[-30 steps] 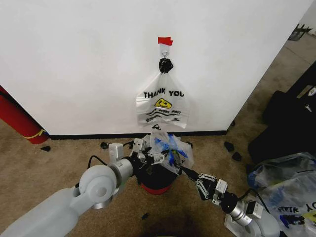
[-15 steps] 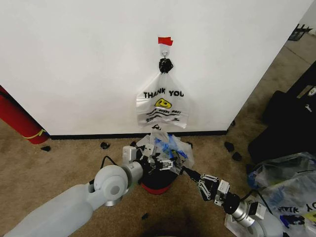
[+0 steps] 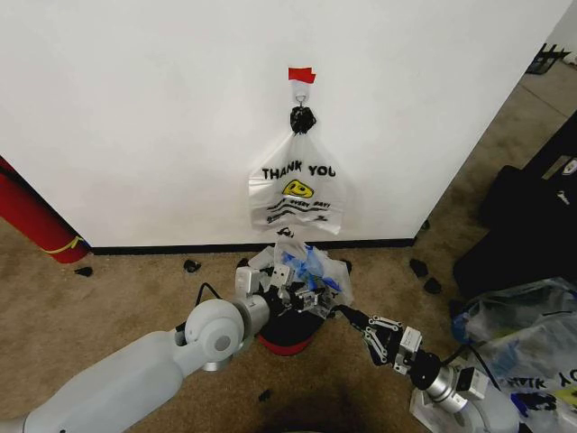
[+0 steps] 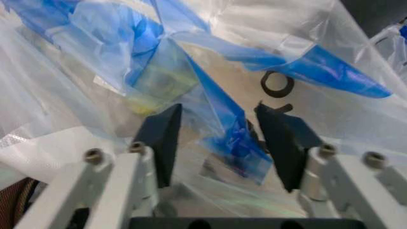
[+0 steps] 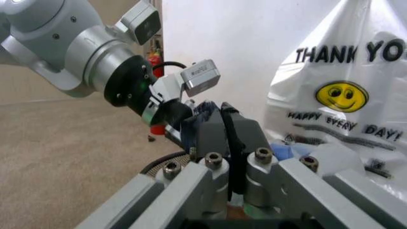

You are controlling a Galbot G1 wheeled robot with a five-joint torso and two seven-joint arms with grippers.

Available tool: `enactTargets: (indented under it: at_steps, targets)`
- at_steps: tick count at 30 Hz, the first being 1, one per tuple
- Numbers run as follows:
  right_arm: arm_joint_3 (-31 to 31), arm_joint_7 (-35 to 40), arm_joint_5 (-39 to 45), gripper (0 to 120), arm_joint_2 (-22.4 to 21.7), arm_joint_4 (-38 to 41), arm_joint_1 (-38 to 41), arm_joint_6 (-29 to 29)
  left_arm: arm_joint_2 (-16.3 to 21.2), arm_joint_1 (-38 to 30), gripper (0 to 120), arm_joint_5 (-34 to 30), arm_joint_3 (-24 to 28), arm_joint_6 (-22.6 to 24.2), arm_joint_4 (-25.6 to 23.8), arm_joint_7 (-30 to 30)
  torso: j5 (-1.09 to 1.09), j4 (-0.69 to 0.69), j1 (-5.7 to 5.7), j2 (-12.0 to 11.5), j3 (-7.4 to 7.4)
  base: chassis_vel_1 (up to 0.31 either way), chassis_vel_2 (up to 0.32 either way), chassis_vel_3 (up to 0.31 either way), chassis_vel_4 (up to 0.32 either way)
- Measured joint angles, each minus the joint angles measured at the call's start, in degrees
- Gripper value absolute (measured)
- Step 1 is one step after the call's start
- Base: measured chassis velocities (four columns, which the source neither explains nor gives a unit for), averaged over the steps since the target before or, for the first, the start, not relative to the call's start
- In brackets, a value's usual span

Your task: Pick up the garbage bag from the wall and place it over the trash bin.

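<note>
Comparing against the earlier head views, I am seeing the left gripper [image 3: 302, 293] advanced further right over the trash bin [image 3: 287, 334], deeper into the garbage bag [image 3: 311, 271]. The bag is sitting bunched on the bin's rim, at the foot of the wall [image 3: 135, 117], under the hanging "THANK YOU" bag [image 3: 297, 194]. The floor is brown carpet [image 3: 90, 307]; a red cylinder [image 3: 32, 216] is leaning far left. In the left wrist view, the left gripper's fingers [image 4: 162, 138] are standing apart with blue-printed plastic between them. The right gripper [image 3: 347, 316] is reaching in from the right, its fingers [image 5: 213, 131] pressed closed on the bag's edge.
</note>
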Motion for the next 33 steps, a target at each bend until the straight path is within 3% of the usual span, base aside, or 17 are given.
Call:
enactTargets:
  at_steps: [12, 18, 22, 28, 30, 33]
  targets:
    - [0.0, 0.1, 0.1, 0, 0.1, -0.2, 0.2, -0.1, 0.0, -0.1, 0, 0.0, -0.6, -1.3, -0.6, -0.4, 0.0, 0.0, 0.0, 0.0, 0.0, 0.0, 0.0, 0.0, 0.0]
    - [0.0, 0.4, 0.0, 0, 0.2, -0.2, 0.4, -0.1, 0.3, 0.7, 0, 0.3, -1.4, -2.4, -1.6, -1.0, 0.0, 0.0, 0.0, 0.0, 0.0, 0.0, 0.0, 0.0, 0.0]
    - [0.3, 1.4, -0.3, 0, 0.3, 0.3, 0.0, -0.1, 1.1, 1.6, 0, 0.9, -5.2, -4.3, -4.5, -1.1, 0.0, -0.01, 0.0, 0.0, 0.0, 0.0, 0.0, 0.0, 0.0]
    - [1.0, 6.7, -3.9, 25, -0.5, 1.9, -0.8, 1.1, 3.2, 4.5, 0, 0.9, -13.3, -5.0, -11.4, -0.6, 0.0, 0.0, 0.0, 0.0, -0.01, 0.0, 0.0, 0.0, 0.0]
    - [1.1, 7.3, -4.4, 28, -1.0, 2.5, -1.3, 1.4, 3.4, 5.2, 0, 0.9, -14.3, -5.0, -12.4, -0.6, 0.0, 0.0, 0.0, 0.0, -0.01, 0.0, 0.0, 0.0, 0.0]
    - [2.9, 6.8, -4.7, 42, -3.4, 4.9, -3.5, 3.0, 3.9, 7.4, 0, 1.2, -16.3, -5.2, -14.5, -0.2, 0.0, 0.01, 0.0, 0.0, -0.01, 0.0, 0.0, 0.0, 0.0]
